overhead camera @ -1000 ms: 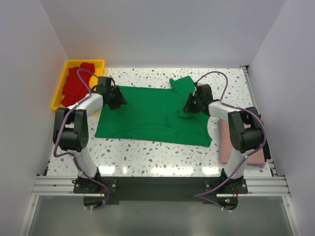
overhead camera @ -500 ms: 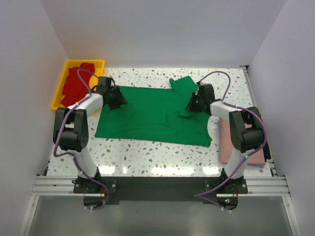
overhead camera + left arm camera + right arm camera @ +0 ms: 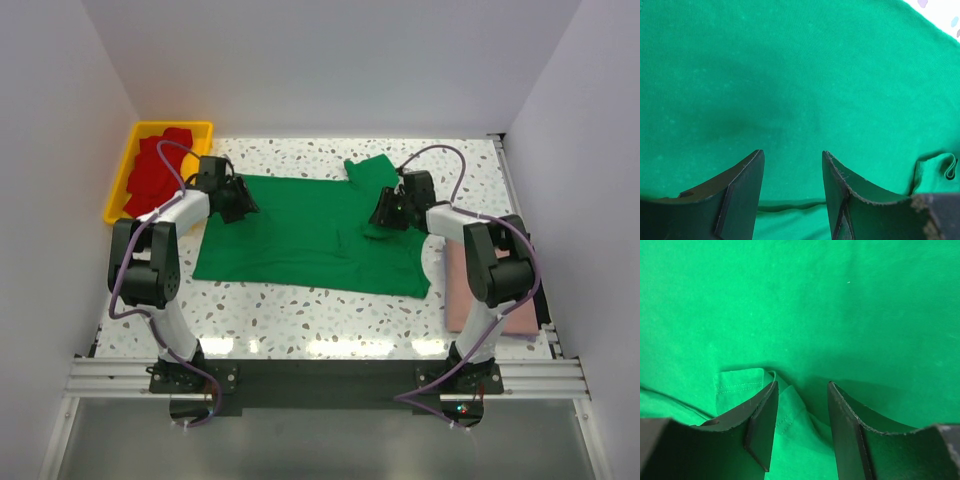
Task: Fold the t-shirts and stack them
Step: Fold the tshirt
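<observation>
Lying flat at the centre of the table (image 3: pixel 300 310), the green shirt (image 3: pixel 310 235) spreads beneath both grippers. Left gripper (image 3: pixel 245 203), at the shirt's 10 o'clock, fingers spread, nothing held. Right gripper (image 3: pixel 383 213), at 3 o'clock, fingers parted over a cloth fold. Red shirts (image 3: pixel 155 180) in tray (image 3: pixel 118 190), 10 o'clock; pink shirt (image 3: pixel 455 290), 4 o'clock.

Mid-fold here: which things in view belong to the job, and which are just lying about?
Job:
green t-shirt, spread on the table
red t-shirts, heaped in the tray
pink t-shirt, by the right arm's base

Lying about:
yellow tray, only holds the red ones
table
</observation>
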Action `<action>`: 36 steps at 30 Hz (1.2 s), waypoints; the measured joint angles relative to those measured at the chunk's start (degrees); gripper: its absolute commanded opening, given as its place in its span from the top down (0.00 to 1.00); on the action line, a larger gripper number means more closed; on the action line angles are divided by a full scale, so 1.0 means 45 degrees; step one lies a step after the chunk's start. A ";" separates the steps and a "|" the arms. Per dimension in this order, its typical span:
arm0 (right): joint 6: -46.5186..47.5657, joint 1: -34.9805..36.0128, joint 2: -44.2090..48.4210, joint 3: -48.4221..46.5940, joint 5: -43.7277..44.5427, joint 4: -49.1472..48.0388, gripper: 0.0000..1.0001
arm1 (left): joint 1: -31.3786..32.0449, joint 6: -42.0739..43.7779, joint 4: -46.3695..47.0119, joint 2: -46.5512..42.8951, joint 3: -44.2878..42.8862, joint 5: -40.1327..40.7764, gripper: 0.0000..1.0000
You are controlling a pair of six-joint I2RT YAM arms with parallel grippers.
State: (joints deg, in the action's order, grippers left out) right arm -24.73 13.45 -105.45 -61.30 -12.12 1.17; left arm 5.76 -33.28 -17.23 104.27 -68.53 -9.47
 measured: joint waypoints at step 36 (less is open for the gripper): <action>0.0092 -0.0029 -0.0146 -0.0092 -0.0505 0.0053 1.00 | 0.0000 0.0005 0.0000 0.0141 0.0000 -0.0044 0.45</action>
State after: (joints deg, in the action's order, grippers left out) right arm -24.32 13.32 -106.10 -61.71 -14.39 1.41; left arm 5.76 -33.26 -17.23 104.90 -68.53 -9.67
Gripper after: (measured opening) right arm 0.010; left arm 0.550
